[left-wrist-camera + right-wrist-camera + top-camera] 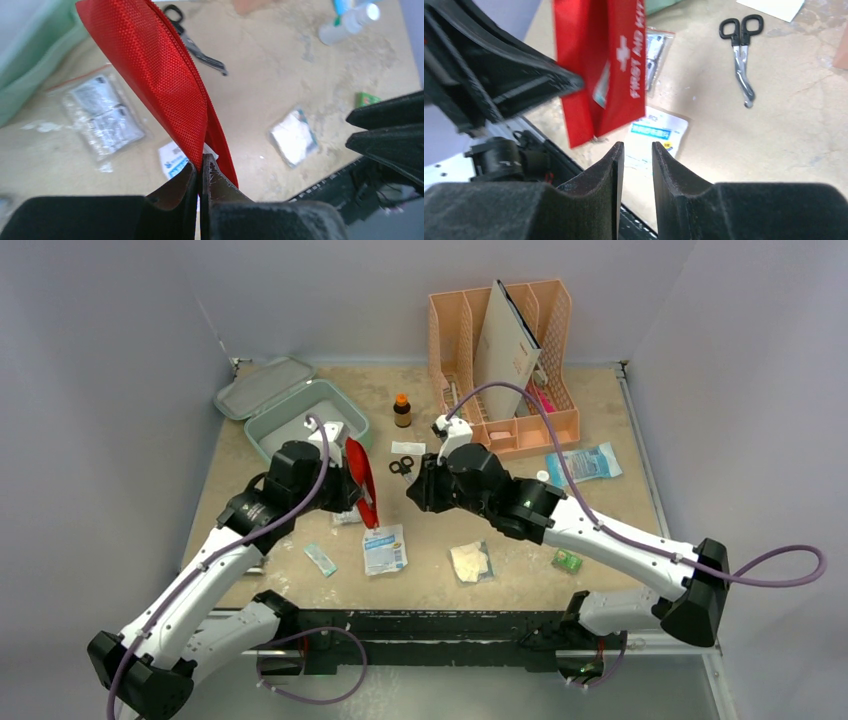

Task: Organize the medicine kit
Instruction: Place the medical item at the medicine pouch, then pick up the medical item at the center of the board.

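While your left gripper point(201, 169) is clamped tight on one edge of the red first-aid pouch point(160, 75), the pouch stands lifted over the middle of the table, off the sachets lying under it. Right gripper point(638, 150): jaws a narrow gap apart, nothing in them, pointed at the pouch. Probably poised to steady or take its free end. The medicine kit point(345, 405) sits at the far-left corner, lid thrown back, just behind the left gripper, so a short carry should reach it. Scissors point(739, 50) lie toward the far edge.
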